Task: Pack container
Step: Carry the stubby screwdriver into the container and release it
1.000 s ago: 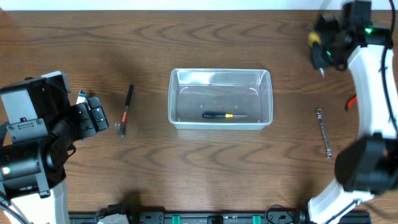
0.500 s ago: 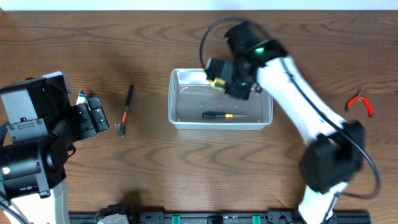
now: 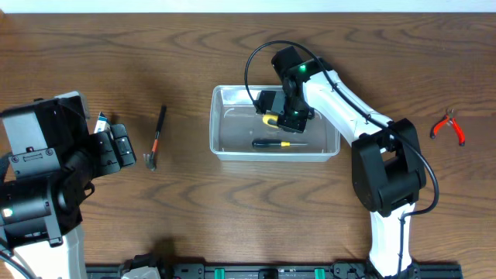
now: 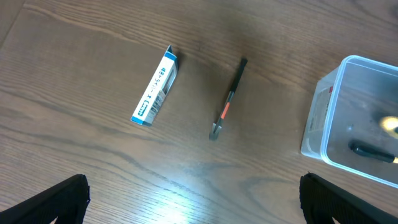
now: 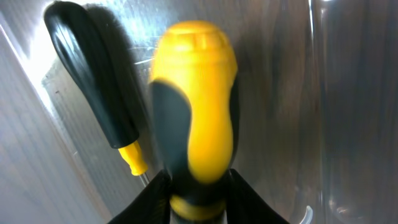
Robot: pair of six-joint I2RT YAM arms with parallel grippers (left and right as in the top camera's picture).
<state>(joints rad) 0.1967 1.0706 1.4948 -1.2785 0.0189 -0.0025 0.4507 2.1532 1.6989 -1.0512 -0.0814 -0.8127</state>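
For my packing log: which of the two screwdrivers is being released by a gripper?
The yellow-handled screwdriver, just being released by the right gripper; the black-handled one lies loose in the container.

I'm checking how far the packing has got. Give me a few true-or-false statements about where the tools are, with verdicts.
1. The right end effector is releasing a yellow-and-black-handled tool into the container. True.
2. The hammer lies inside the container. False: it lies on the table, left of the container.
3. A black-handled screwdriver lies in the container. True.
4. The left end effector holds the red pliers. False: it is open and empty, and the pliers lie on the table at the far right.
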